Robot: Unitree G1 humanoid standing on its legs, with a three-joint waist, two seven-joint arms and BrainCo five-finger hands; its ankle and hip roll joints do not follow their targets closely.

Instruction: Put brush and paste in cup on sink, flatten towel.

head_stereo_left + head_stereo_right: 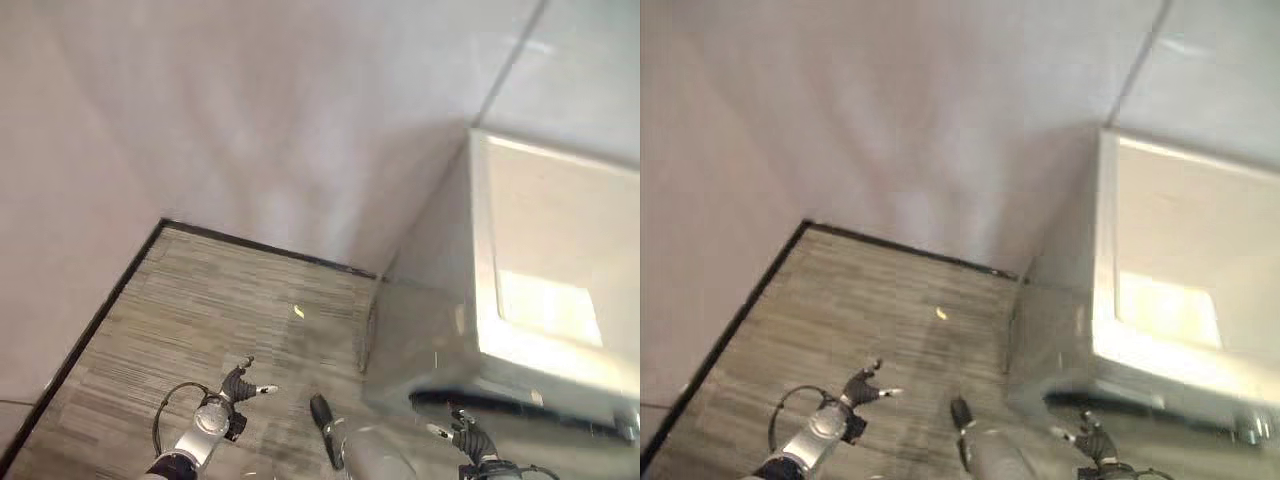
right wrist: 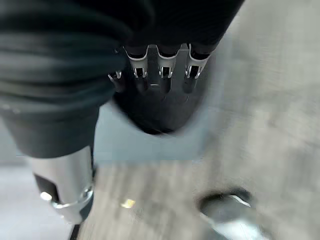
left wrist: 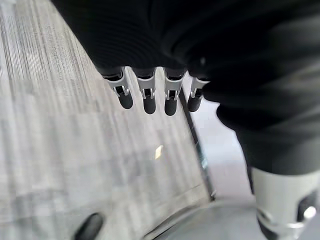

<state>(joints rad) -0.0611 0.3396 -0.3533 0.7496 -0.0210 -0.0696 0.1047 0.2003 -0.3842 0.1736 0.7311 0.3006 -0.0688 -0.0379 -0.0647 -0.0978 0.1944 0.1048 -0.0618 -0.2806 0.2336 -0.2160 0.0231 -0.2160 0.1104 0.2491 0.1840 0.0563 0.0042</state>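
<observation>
A white sink unit (image 1: 560,250) with a pale basin stands at the right, against the back wall. My left hand (image 1: 235,385) hangs low over the striped floor at the lower left, fingers (image 3: 145,97) straight and spread, holding nothing. At the bottom right my right hand (image 1: 468,435) sits just below the unit's front edge. Its fingers (image 2: 162,75) are relaxed and empty.
The unit's grey side panel (image 1: 420,340) drops to the floor between the hands. A black baseboard (image 1: 100,310) runs along the foot of the white walls. A small yellow scrap (image 1: 298,312) lies on the grey wood-grain floor (image 1: 220,300).
</observation>
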